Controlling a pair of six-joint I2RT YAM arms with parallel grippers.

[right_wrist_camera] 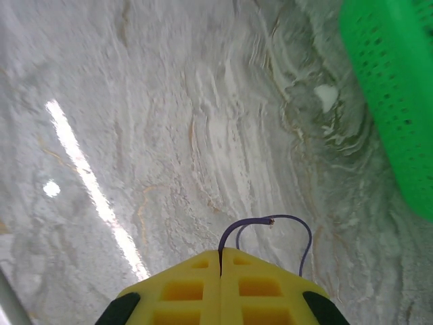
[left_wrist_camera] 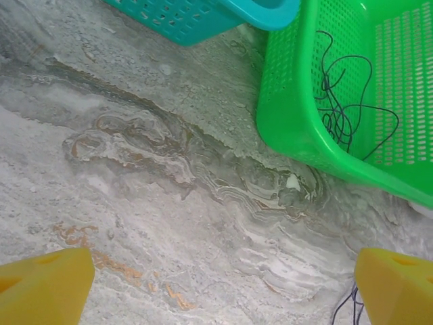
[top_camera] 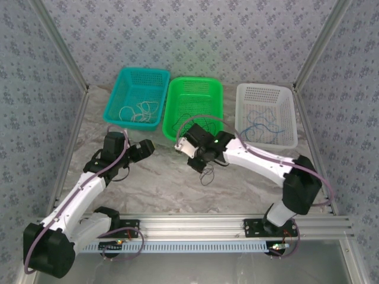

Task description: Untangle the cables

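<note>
My right gripper (right_wrist_camera: 221, 261) is shut on a thin dark cable (right_wrist_camera: 267, 220), whose bare end curls out past the yellow fingertips above the marble table. In the top view the right gripper (top_camera: 182, 145) hovers in front of the green basket (top_camera: 172, 112), and the held cable (top_camera: 207, 174) hangs in a small loop under the wrist. My left gripper (left_wrist_camera: 220, 291) is open with nothing between its fingers (left_wrist_camera: 44, 284), left of the right gripper. More dark cables (left_wrist_camera: 345, 108) lie in the green basket. Whitish cables (top_camera: 139, 111) lie in the teal basket, blue ones (top_camera: 263, 124) in the white basket.
Three baskets stand in a row at the back: teal (top_camera: 113, 100), green, and white (top_camera: 290, 112). Patterned walls enclose the table on three sides. The arms' thick purple-grey cables (top_camera: 201, 117) arch over both wrists.
</note>
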